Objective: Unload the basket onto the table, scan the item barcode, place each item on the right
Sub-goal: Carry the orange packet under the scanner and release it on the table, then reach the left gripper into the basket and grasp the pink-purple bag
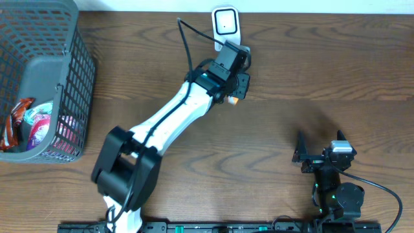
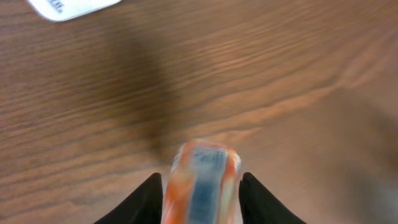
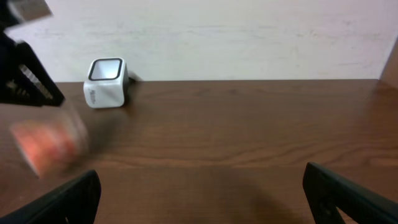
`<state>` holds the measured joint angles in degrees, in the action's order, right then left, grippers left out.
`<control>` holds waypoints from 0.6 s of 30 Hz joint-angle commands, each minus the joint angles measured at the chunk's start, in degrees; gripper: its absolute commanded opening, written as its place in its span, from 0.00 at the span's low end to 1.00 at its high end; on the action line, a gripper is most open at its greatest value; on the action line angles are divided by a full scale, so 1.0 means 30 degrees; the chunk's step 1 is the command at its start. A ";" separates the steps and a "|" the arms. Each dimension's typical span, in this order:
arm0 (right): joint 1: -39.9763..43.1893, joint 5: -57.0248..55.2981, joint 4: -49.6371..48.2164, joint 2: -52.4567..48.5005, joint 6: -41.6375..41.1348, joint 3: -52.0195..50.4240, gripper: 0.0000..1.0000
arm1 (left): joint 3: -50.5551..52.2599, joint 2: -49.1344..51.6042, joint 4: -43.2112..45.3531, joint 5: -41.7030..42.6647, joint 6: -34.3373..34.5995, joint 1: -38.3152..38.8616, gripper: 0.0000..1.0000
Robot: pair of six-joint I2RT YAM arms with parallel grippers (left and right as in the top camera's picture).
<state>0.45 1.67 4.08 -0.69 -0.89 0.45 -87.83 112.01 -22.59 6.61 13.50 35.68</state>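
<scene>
Whether the left gripper [image 2: 200,186] grips the blurred orange item [image 2: 202,165] cannot be told; if dropped at six o'clock of the scanner [image 1: 226,23], its barcode may be missed.

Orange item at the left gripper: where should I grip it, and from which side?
Take the orange item across its two long orange sides, approaching as the left gripper now points: its fingers flank those sides and the narrow oblong body fits between them. The item is motion-blurred, so I cannot tell if it is gripped or loose.

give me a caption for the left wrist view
Blurred orange item between the left fingers above the wooden table, white scanner at top left.
</scene>
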 commanded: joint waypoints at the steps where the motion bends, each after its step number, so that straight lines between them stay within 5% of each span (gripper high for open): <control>1: -0.0073 -0.0073 0.0066 0.0102 -0.0262 -0.0044 0.99 | -0.0087 0.0168 0.0612 -0.1122 0.0525 -0.0080 0.57; 3: -0.0073 -0.0073 0.0073 0.0102 -0.0262 -0.0044 0.99 | -0.0095 -0.0029 0.1086 -0.0568 0.0539 -0.0080 0.71; 11: -0.0073 -0.0073 0.0066 0.0102 -0.0262 -0.0044 0.99 | -0.0095 -0.4197 0.3330 -0.1239 0.0240 -0.0787 0.73; 18: -0.0073 -0.0073 0.0066 0.0102 -0.0262 -0.0044 0.99 | -0.0095 -0.9420 0.3111 -0.4852 -0.4167 -0.3956 0.73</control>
<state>0.45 1.67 4.08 -0.69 -0.89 0.45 -87.55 89.25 -12.34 -0.82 8.75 28.36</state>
